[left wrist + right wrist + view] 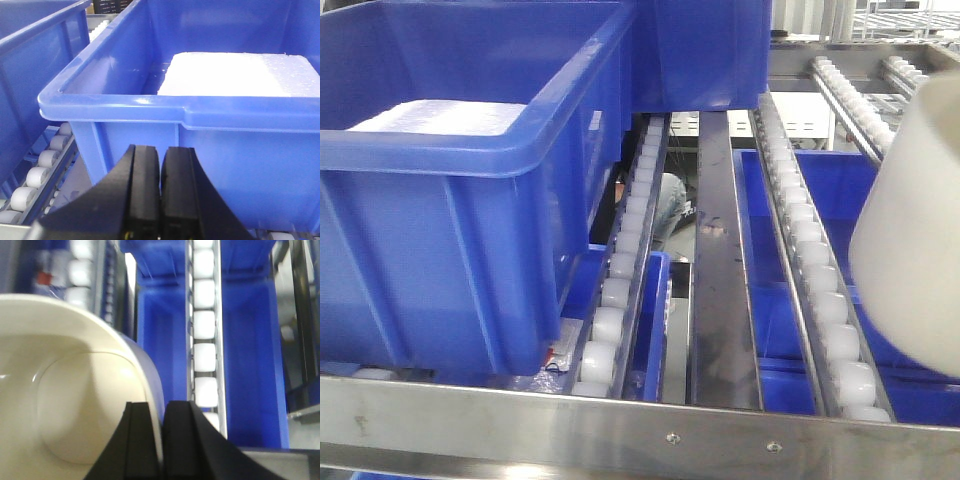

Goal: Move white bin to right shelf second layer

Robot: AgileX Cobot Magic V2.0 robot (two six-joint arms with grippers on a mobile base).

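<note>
**Right gripper clamped on the bin rim, left gripper closed and empty**

The right gripper (162,440) pinches the wall of the white bin (75,390), one finger inside, one outside. The left gripper (161,195) has its fingers pressed together, gripping nothing, well left of that bin.

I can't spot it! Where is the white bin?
The white bin is at the front view's right edge, above the roller track, pinched at its rim by the right gripper.

White bin (912,250) cut off by right frame edge.
</note>
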